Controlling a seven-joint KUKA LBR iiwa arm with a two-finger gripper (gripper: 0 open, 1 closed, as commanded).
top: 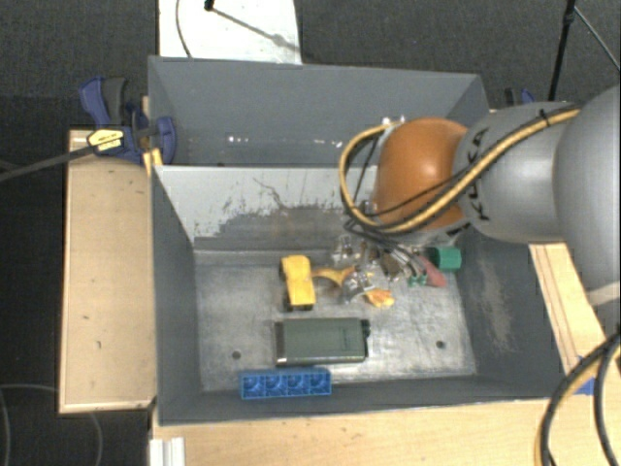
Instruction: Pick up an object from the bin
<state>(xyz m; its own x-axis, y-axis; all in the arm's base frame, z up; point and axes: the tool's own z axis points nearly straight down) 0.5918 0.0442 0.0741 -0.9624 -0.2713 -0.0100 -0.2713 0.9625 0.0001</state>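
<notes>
Small orange piece (379, 299): lying on the floor of the grey bin (223, 289), a bit right of centre frame. Guessing at it as the pick purely for sitting closest to the gripper (361, 280). Sitting just below and to the right of the gripper tip, close enough to maybe be touching, though not managing to tell contact from this angle. Not making out any long axis on it either, looking more like a stubby blob.

Hanging over the clutter from the right of the frame, with the orange wrist cover (417, 173) and looped cables (351, 158) blocking most of the business end. So honestly not being able to tell whether spread or pressed together, and not seeing anything pinched.

Also lying around:
- yellow block (298, 280), left of the gripper, long side running up-down in frame
- green block (447, 257) and reddish bit (434, 278), off to the right
- flat grey screen-like panel (321, 341), lower centre
- blue studded brick (286, 384), along the bottom wall

Reckoning on needing a small nudge down-right before any closing.
</notes>
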